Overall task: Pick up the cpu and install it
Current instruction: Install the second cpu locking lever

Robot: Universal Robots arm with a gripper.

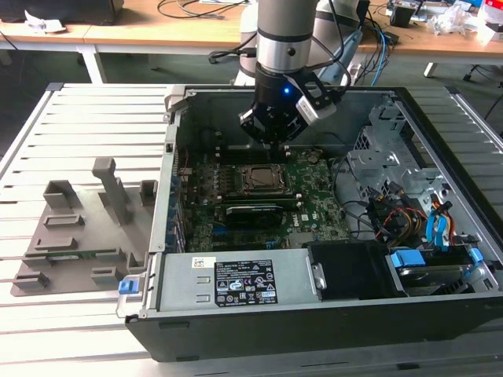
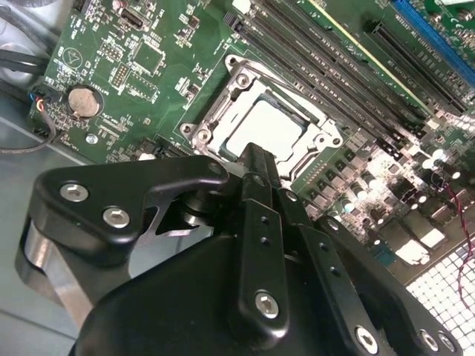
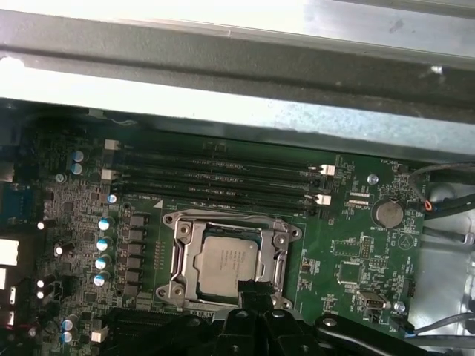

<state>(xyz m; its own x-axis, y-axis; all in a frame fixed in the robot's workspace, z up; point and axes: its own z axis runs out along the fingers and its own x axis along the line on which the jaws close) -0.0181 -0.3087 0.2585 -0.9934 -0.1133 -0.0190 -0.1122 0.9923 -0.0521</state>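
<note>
The cpu (image 1: 262,179) lies flat in the motherboard's metal-framed socket (image 1: 244,182) inside the open computer case. Its silver-grey top shows in both wrist views, in the second wrist view as the cpu (image 2: 269,129) and in the first wrist view as the cpu (image 3: 231,262). My gripper (image 1: 272,140) hangs a short way above the board, over the socket. Its black fingers (image 2: 257,165) are pressed together with nothing between them, their tip (image 3: 253,286) over the chip.
The case's steel wall (image 3: 245,111) runs close behind the gripper. Empty memory slots (image 3: 215,176) lie beside the socket, and a coin battery (image 2: 83,101) sits nearby. Cables and a drive cage (image 1: 393,169) fill the exterior view's right. A grey fixture (image 1: 86,228) rests on the table to the exterior view's left.
</note>
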